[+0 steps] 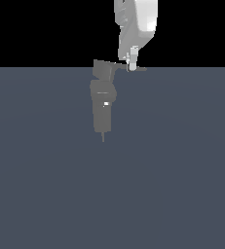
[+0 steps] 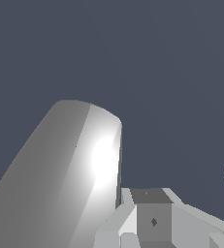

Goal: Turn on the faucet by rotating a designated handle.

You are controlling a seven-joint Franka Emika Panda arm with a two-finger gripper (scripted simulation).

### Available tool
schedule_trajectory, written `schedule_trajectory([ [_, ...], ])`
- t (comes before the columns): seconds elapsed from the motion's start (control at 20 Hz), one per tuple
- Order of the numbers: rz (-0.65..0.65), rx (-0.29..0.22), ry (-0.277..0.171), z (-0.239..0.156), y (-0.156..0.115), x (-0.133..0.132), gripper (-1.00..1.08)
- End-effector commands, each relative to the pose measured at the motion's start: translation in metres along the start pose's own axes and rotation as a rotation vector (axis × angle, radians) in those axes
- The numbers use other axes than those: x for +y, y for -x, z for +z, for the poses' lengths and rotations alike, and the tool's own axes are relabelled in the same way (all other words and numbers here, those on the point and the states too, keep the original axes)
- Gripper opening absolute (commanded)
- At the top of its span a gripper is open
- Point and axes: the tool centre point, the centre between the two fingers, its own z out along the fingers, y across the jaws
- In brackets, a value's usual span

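- Right, the exterior view gives the whole scene: the faucet point(image 1: 103, 104) stands upright on the flat blue-grey floor point(image 1: 46, 185), blocky grey body, tiny white spot on its front, thin pin below.
- Up top, the handle point(image 1: 121, 66) runs from its wedge-shaped hub toward the exterior view's right, thin and flat, tapering to a point.
- And the white gripper point(image 1: 132, 65) comes down from above, its tip right at the outer part of that lever, apparently touching it.
- Only one pale finger point(image 1: 132, 57) reads clearly there, so I cannot tell whether the pincer is spread or pressed together.
- Over on the wrist view, part of the faucet shows large and close.
- Its big rounded grey-white shape with a bright glare fills the lower left, angular grey gripper parts point(image 2: 152, 218) beside it, blue-grey floor behind.
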Motion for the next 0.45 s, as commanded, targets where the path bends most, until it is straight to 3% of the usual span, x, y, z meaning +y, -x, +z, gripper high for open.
schedule_trajectory([
  [0.0, 0.025, 0.001, -0.003, 0.000, -0.021, -0.004, -1.00],
  [0.4, 0.031, 0.000, -0.006, -0.001, -0.041, -0.017, -1.00],
])
